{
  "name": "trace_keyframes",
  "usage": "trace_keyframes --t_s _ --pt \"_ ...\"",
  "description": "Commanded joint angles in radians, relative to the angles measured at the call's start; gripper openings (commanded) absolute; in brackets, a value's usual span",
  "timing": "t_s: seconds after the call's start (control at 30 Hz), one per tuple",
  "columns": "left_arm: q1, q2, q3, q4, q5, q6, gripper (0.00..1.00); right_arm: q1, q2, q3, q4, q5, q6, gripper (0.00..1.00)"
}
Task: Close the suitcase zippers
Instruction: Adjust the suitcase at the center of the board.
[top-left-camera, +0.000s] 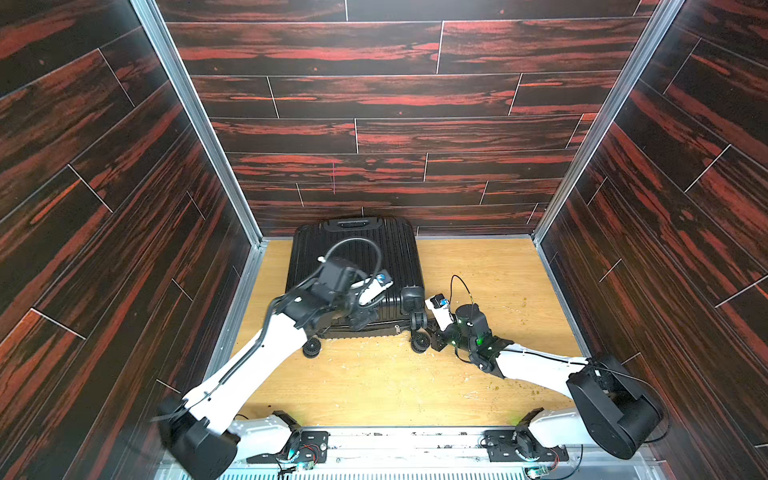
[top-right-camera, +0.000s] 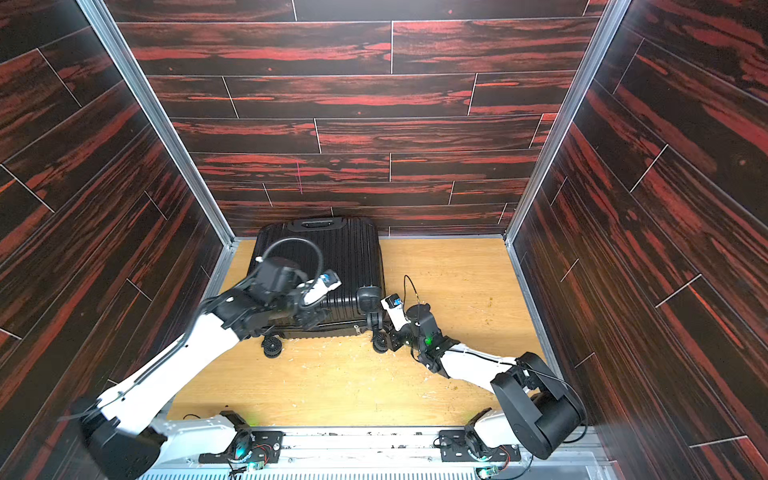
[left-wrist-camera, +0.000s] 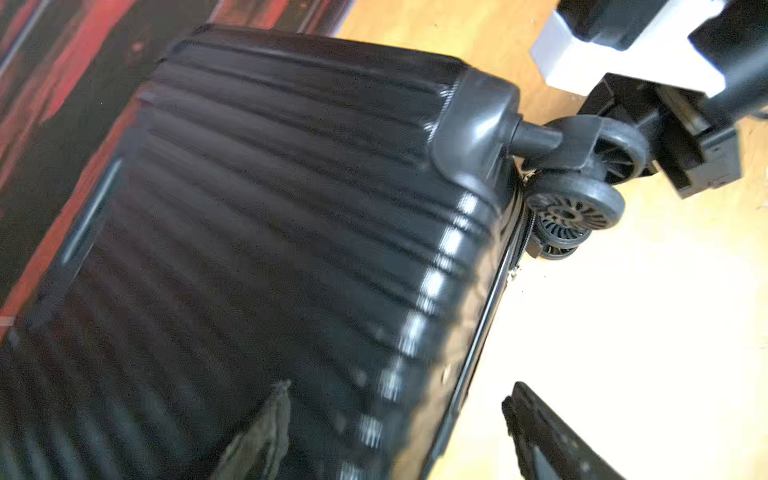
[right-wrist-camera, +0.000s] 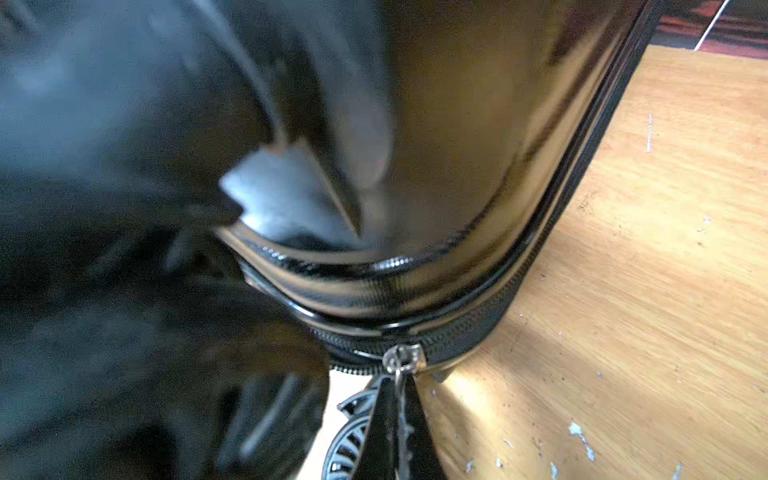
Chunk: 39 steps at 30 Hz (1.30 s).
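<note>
The black ribbed suitcase (top-left-camera: 374, 249) (top-right-camera: 353, 257) lies flat at the table's back left, its caster wheels facing the near side. My left gripper (top-left-camera: 363, 320) (left-wrist-camera: 399, 436) hovers open over its near edge, one finger above the shell (left-wrist-camera: 270, 208) and the other past the seam; it holds nothing. The zipper track (right-wrist-camera: 478, 328) (left-wrist-camera: 494, 291) runs round the seam. At the near right corner my right gripper (right-wrist-camera: 399, 386) (top-left-camera: 430, 337) is shut on a small metallic zipper pull (right-wrist-camera: 401, 359). Another small metal pull (top-left-camera: 397, 329) shows on the near seam.
The caster wheels (top-left-camera: 311, 347) (top-left-camera: 420, 343) stick out toward the near side, the right one next to my right gripper. Dark wood-patterned walls close in the back and both sides. The wooden tabletop (top-left-camera: 498, 270) bears scattered crumbs and scuffs.
</note>
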Motion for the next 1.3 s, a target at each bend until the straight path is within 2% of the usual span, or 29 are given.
trace_keyframes --t_s 0.0,0.3,0.57,0.73,0.8,1.27 --pt "-0.026 0.037 0.038 0.026 -0.034 0.075 0.84 0.008 -0.018 0.005 -0.006 -0.087 0.008 0.0" --pt "-0.051 0.119 0.03 0.062 -0.078 0.074 0.84 0.009 -0.064 -0.019 -0.009 -0.162 0.045 0.0" --pt "-0.056 0.167 -0.011 0.236 -0.169 0.031 0.82 0.031 -0.054 -0.051 0.065 -0.227 0.1 0.0" --pt "-0.056 0.206 -0.023 0.297 -0.165 0.01 0.81 0.04 -0.043 -0.068 0.129 -0.237 0.135 0.0" --pt "-0.056 0.22 -0.024 0.308 -0.164 0.001 0.81 0.042 -0.036 -0.065 0.139 -0.278 0.142 0.0" --pt "-0.056 0.275 -0.019 0.328 -0.123 -0.036 0.79 0.063 0.046 -0.072 0.291 -0.358 0.204 0.0"
